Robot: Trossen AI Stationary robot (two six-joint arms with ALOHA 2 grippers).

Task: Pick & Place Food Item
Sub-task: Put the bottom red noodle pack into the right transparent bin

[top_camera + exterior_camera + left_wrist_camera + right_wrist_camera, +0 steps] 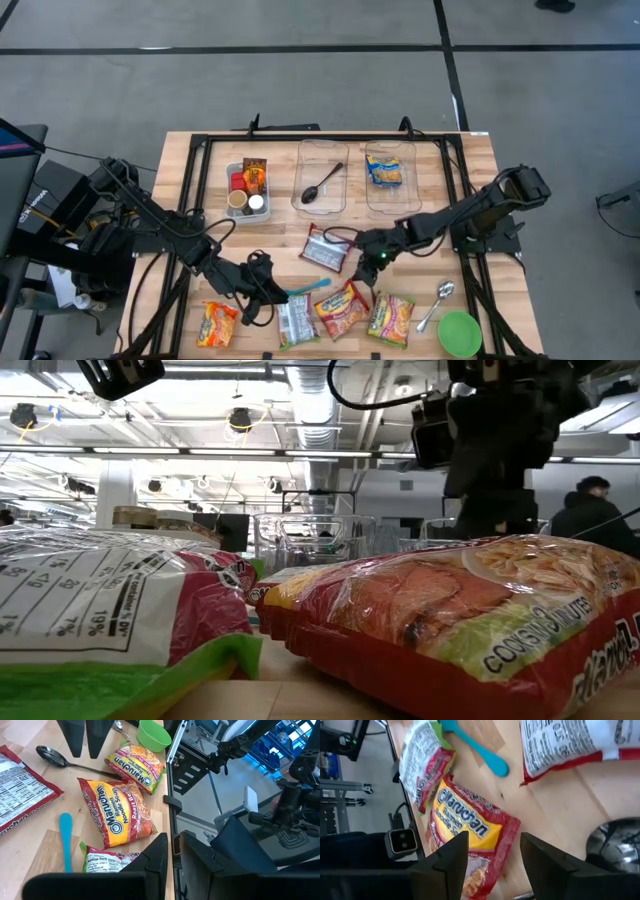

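Several ramen packets lie flat along the table's near edge: an orange one (217,323), a white-green one (297,320), a red roast-beef one (342,308) (470,830) and a yellow-green one (390,317). A red-white packet (325,248) lies farther in. My right gripper (371,268) (492,845) hangs open, slanting down, just above the red roast-beef packet's far end, touching nothing. My left gripper (272,295) (173,840) hovers shut over the white-green packet (107,862), holding nothing.
A blue spoon (310,287) lies between the two grippers. A metal spoon (437,303) and a green bowl (459,333) sit near right. At the back stand a clear tray with a black spoon (323,177), a tray holding a ramen packet (385,172) and a jar bin (248,188).
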